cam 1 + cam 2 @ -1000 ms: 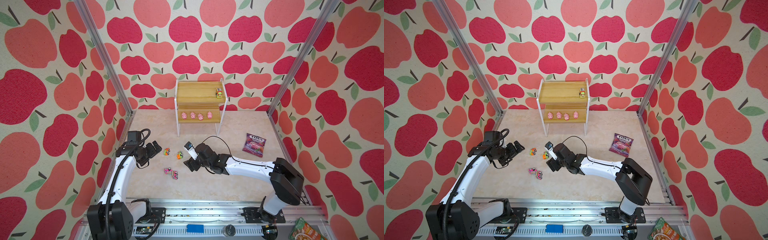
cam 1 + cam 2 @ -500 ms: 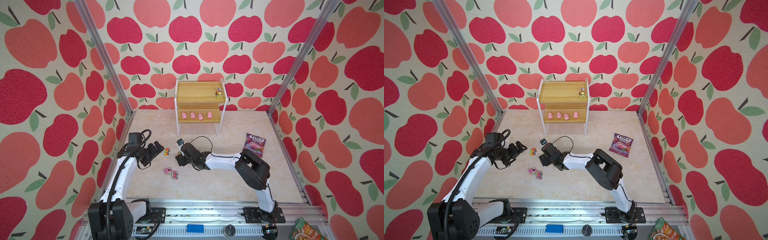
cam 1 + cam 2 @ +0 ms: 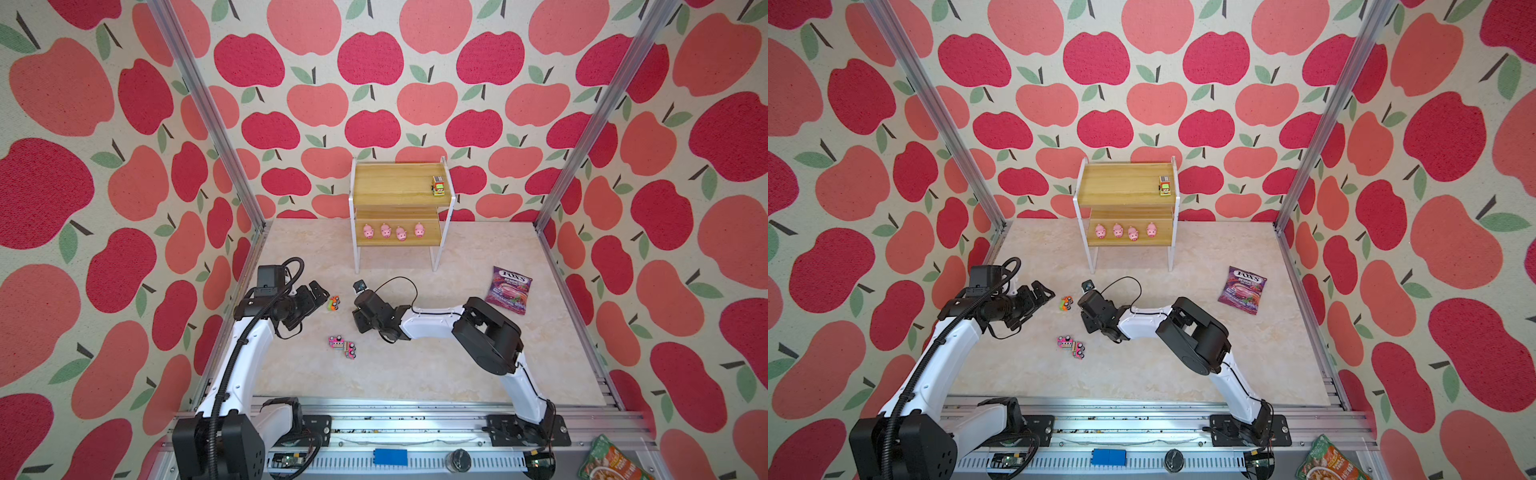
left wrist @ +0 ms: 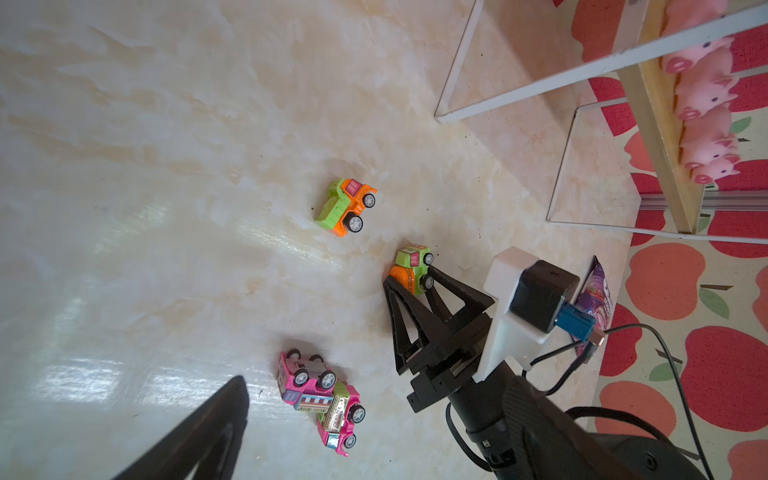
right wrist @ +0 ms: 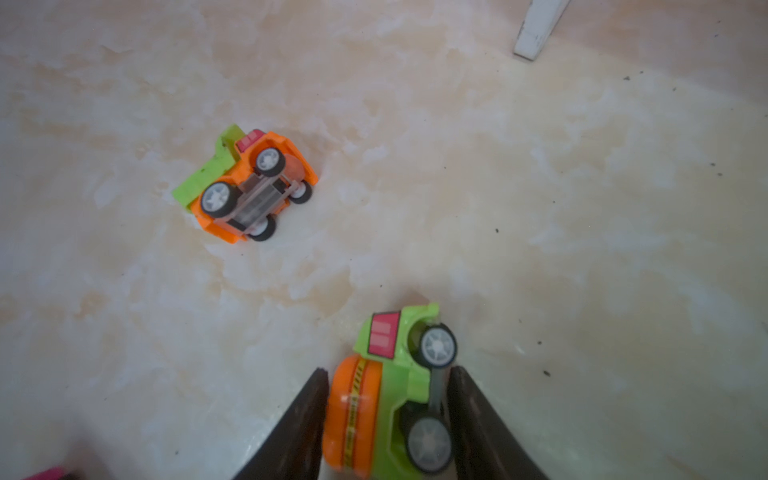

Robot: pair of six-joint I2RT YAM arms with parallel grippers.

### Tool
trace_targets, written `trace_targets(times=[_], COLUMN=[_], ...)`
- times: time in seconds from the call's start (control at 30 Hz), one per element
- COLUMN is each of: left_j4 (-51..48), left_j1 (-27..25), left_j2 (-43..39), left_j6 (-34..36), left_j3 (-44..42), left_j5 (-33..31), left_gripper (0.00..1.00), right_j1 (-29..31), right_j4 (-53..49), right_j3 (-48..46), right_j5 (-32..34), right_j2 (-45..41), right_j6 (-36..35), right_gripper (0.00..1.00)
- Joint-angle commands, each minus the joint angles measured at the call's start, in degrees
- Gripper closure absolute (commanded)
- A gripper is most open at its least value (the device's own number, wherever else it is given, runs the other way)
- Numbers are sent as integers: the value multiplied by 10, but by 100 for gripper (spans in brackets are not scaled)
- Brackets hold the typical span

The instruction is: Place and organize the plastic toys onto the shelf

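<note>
In front of the shelf [image 3: 399, 189], on the bench [image 5: 540, 208], the right pincer [image 5: 387, 371] was closing on the green truck [image 5: 395, 415], judged light, rigid and slippery, between drum and wheel side; the left pincer [image 3: 321, 292] stood wide, empty.

Left gripper [image 3: 321, 292] hovers, jaws spread wide; right gripper [image 5: 386, 376], arm stretched low, closes on the green-orange truck [image 5: 397, 345].

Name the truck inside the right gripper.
The green truck with the orange drum: the right gripper straddles it. The orange truck and the pink pair lie apart, ungripped.
</note>
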Motion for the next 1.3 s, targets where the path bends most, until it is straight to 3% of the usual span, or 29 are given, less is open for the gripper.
trace_targets(times=[0.0, 0.07, 0.37, 0.77, 1.03, 1.27], left_j4=[-2, -13, -25, 1, 10, 14], left_j1=[-19, -35, -100, -105, -107, -109], left_j2=[-6, -3, 7, -10, -42, -56], left_j6=[32, 53, 116, 132, 132, 132], left_j3=[40, 60, 98, 66, 55, 51], left_j5=[-11, -20, -71, -74, -69, -67], left_gripper=[2, 2, 2, 3, 3, 3], right_j1=[-6, -10, -33, -78, -129, -164], right_j4=[-6, 3, -2, 81, 253, 352], right_j3=[7, -7, -60, -174, -290, -376], right_j5=[-26, -46, -146, -320, -358, -322], right_j2=[-11, -29, -101, -118, -120, -135], right_j6=[10, 13, 53, 282, 447, 541], right_gripper=[57, 63, 69, 71, 68, 58])
